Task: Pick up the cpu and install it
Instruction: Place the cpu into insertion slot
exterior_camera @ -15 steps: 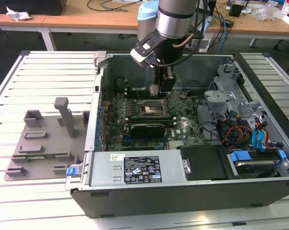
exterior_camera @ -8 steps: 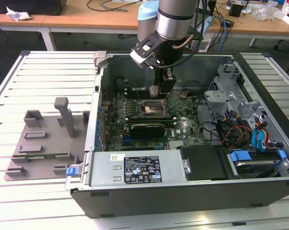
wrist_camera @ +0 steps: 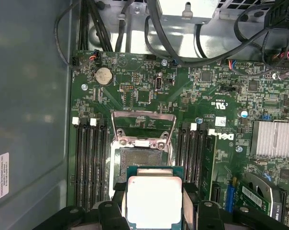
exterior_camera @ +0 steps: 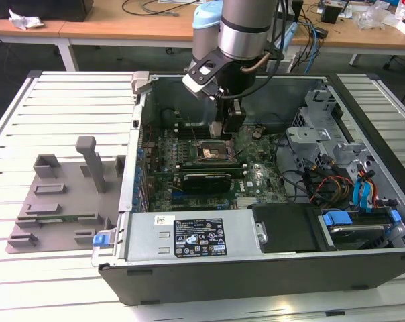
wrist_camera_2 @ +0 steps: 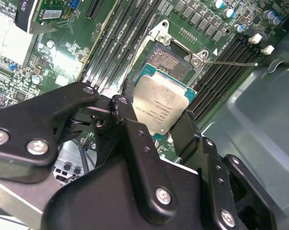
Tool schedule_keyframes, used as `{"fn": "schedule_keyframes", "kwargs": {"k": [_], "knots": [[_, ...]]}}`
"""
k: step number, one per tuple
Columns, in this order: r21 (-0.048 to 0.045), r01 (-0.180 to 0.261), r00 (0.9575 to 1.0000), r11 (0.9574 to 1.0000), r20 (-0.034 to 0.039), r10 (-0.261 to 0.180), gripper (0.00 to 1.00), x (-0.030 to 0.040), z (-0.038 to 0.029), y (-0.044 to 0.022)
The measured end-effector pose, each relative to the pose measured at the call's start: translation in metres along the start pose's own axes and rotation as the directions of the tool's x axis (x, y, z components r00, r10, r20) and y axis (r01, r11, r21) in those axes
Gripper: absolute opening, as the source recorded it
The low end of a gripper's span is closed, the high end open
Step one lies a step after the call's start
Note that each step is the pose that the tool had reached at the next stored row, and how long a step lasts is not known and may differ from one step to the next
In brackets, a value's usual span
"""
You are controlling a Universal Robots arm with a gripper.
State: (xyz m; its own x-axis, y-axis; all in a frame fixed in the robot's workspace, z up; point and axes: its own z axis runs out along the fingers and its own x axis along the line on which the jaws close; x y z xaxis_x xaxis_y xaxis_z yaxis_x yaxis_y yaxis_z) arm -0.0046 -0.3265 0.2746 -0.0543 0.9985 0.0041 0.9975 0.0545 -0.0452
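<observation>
We count one cpu, one gripper, one socket, one coin battery, one computer case, and one grey fixture plate at the exterior view's left.

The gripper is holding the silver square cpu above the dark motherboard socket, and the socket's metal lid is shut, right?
No. The socket's metal lid is flipped open, as the first wrist view shows. The gripper does hold the silver square cpu above the dark motherboard socket.
</observation>
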Motion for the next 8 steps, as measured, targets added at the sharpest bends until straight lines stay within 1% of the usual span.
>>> {"fn": "schedule_keyframes", "kwargs": {"k": [8], "knots": [[0.0,0.0,1.0,1.0,-0.0001,0.0,0.55,0.0,0.0043,0.0002]]}}
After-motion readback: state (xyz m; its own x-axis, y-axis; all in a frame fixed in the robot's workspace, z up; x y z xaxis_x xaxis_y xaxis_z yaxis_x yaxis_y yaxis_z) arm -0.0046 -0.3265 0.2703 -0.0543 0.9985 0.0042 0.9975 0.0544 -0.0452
